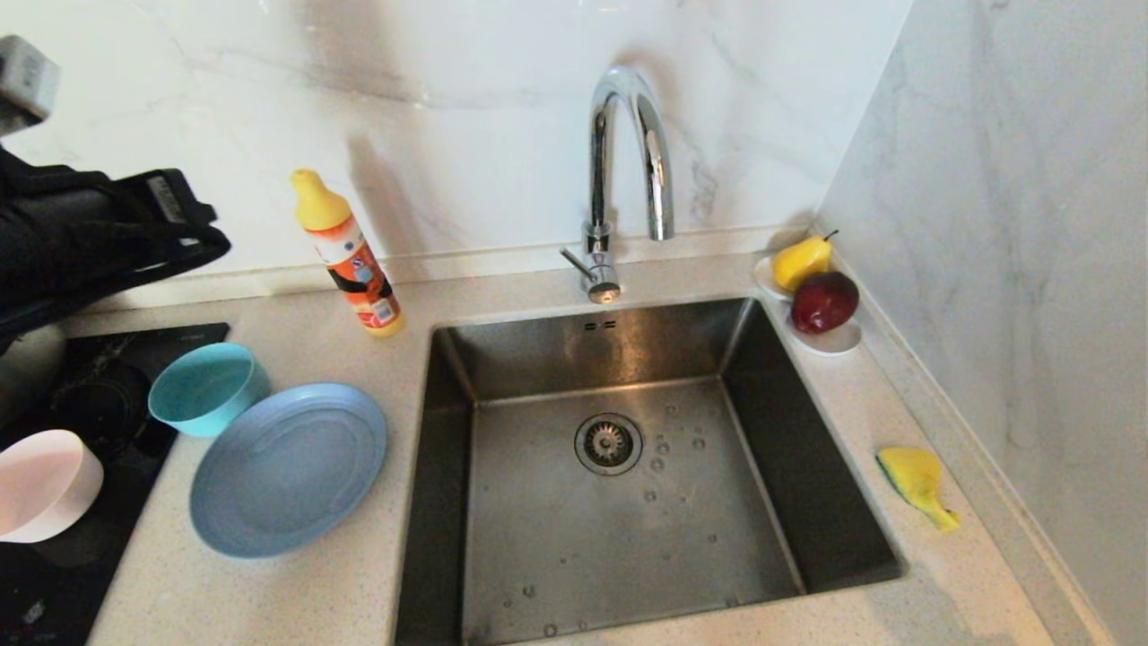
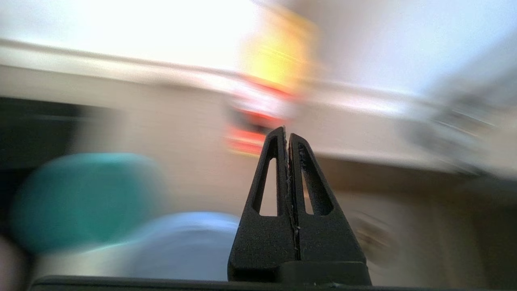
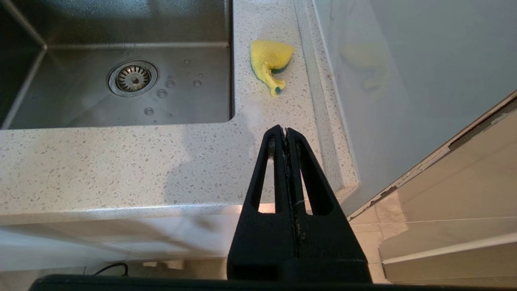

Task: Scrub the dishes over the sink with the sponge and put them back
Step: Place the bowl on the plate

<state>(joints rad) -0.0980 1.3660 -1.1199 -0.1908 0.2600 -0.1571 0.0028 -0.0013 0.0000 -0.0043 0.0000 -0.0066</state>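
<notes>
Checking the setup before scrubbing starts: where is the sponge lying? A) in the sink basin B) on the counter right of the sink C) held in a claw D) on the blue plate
B: the sponge lies on the speckled counter right of the sink, untouched.

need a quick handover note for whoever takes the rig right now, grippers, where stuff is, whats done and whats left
Left gripper: shut, empty, raised over the counter left of the sink.
Right gripper: shut, empty, low at the counter's front edge, short of the sponge.
Plate, teal bowl and pink bowl sit left of the sink; sponge lies on the counter to its right.
Done: nothing shows as picked up.
Left: grab sponge, scrub each dish over the sink, return them.
</notes>
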